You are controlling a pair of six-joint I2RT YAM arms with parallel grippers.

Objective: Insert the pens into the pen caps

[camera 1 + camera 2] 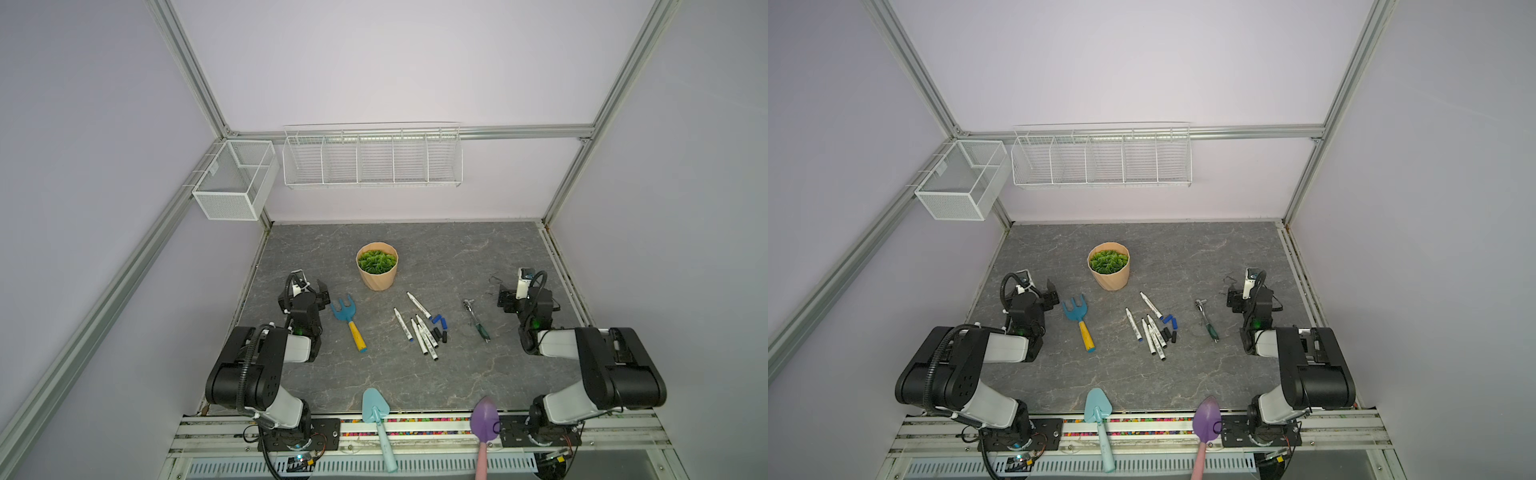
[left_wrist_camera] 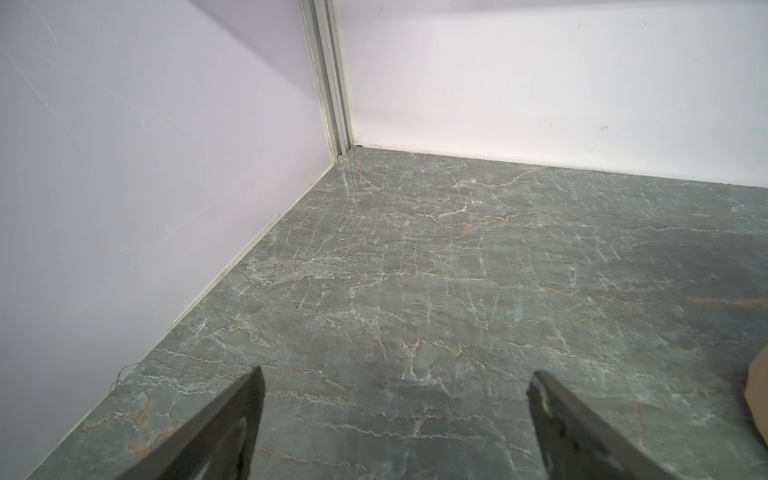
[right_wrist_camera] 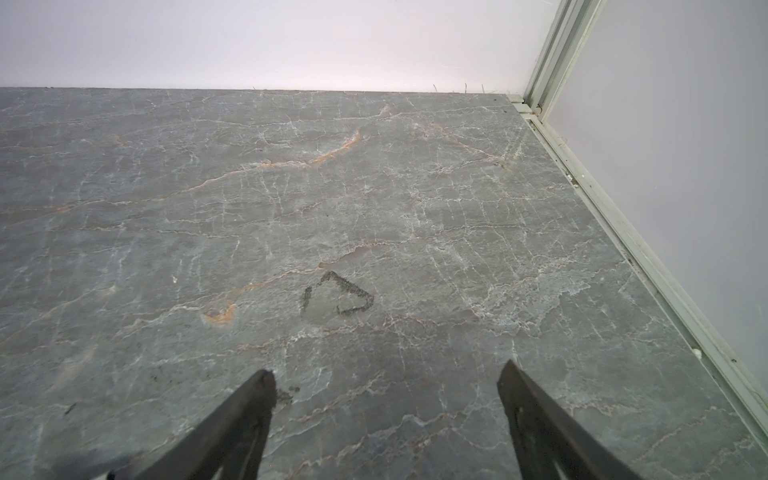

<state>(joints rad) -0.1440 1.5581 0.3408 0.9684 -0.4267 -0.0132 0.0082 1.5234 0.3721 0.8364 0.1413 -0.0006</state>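
Several white pens point(image 1: 419, 328) point(image 1: 1152, 330) lie loosely side by side in the middle of the grey marble table point(image 1: 457, 257). Just to their right sit the pen caps: blue ones point(image 1: 439, 321) point(image 1: 1170, 320) and black ones point(image 1: 438, 334) point(image 1: 1169, 333). My left gripper point(image 1: 309, 291) point(image 2: 395, 382) hovers open over bare table near the left wall, well left of the pens. At the right side my right gripper point(image 1: 509, 297) point(image 3: 386, 374) is open too, over bare table. Neither wrist view shows pens or caps.
A potted plant point(image 1: 377, 266) stands behind the pens. A blue hand fork with a yellow handle point(image 1: 349, 322) lies left of them, a green-handled ratchet point(image 1: 476, 320) right. A teal trowel point(image 1: 376, 409) and a purple trowel point(image 1: 484, 419) overhang the front edge. Wire baskets point(image 1: 372, 156) hang on the walls.
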